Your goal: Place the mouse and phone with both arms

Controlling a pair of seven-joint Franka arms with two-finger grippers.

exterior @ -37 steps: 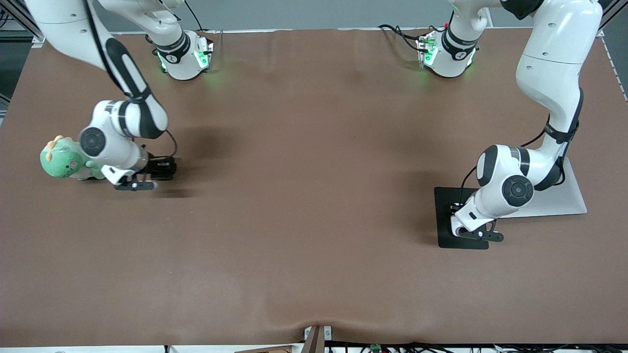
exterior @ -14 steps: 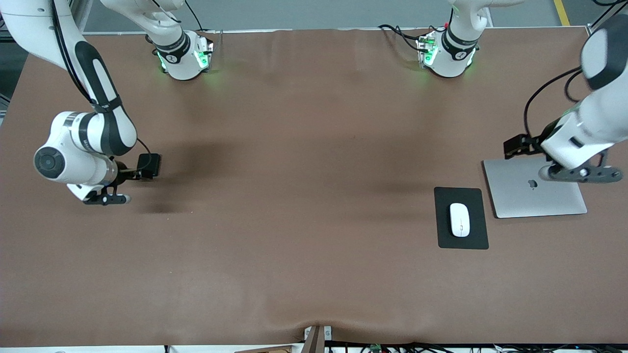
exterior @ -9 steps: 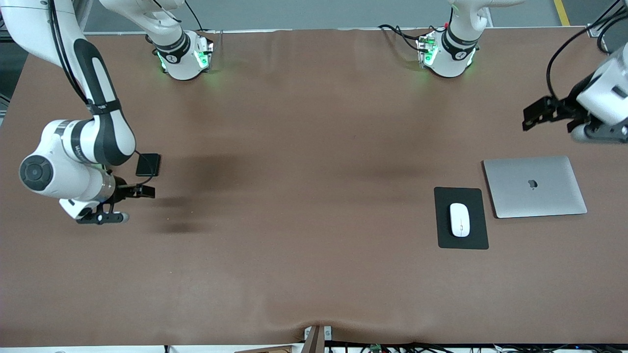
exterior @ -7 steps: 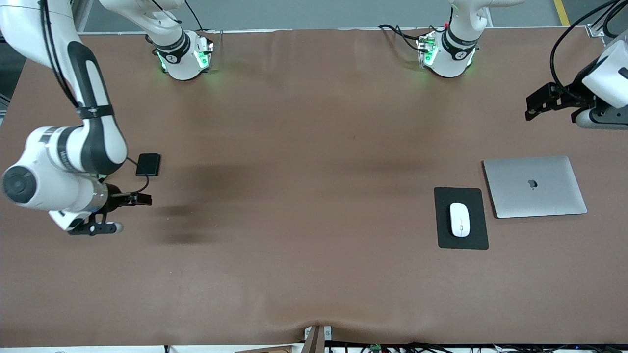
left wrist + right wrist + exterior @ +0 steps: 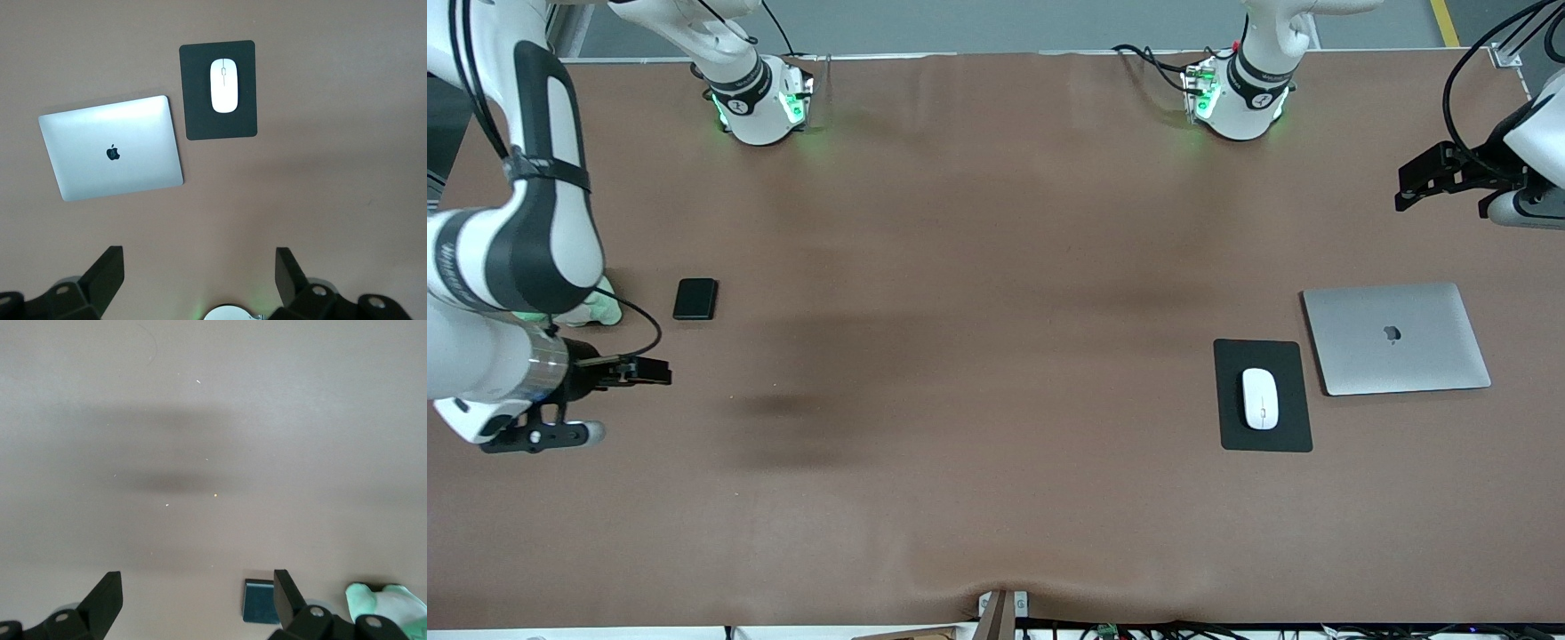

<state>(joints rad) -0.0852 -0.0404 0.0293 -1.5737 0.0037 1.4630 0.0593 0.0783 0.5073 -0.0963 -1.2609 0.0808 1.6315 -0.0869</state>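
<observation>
The white mouse [image 5: 1260, 398] [image 5: 223, 85] lies on a black pad [image 5: 1232, 427] [image 5: 200, 117] toward the left arm's end of the table. The glossy black phone [image 5: 695, 299] [image 5: 257, 601] lies flat toward the right arm's end. My left gripper [image 5: 1525, 212] [image 5: 198, 252] hangs open and holds nothing, high over the table's edge at the left arm's end, well apart from the mouse. My right gripper [image 5: 538, 436] [image 5: 197, 575] is open too, up over bare table near the phone, with nothing between its fingers.
A closed silver laptop [image 5: 1396, 338] [image 5: 110, 157] lies beside the pad. A green plush toy [image 5: 596, 309] [image 5: 383, 600] sits beside the phone, mostly hidden under the right arm. Brown cloth covers the whole table [image 5: 978, 356].
The right arm has drawn away from the phone toward the front camera and risen. The left arm has swung up and off past the laptop. Mouse and phone have stayed put.
</observation>
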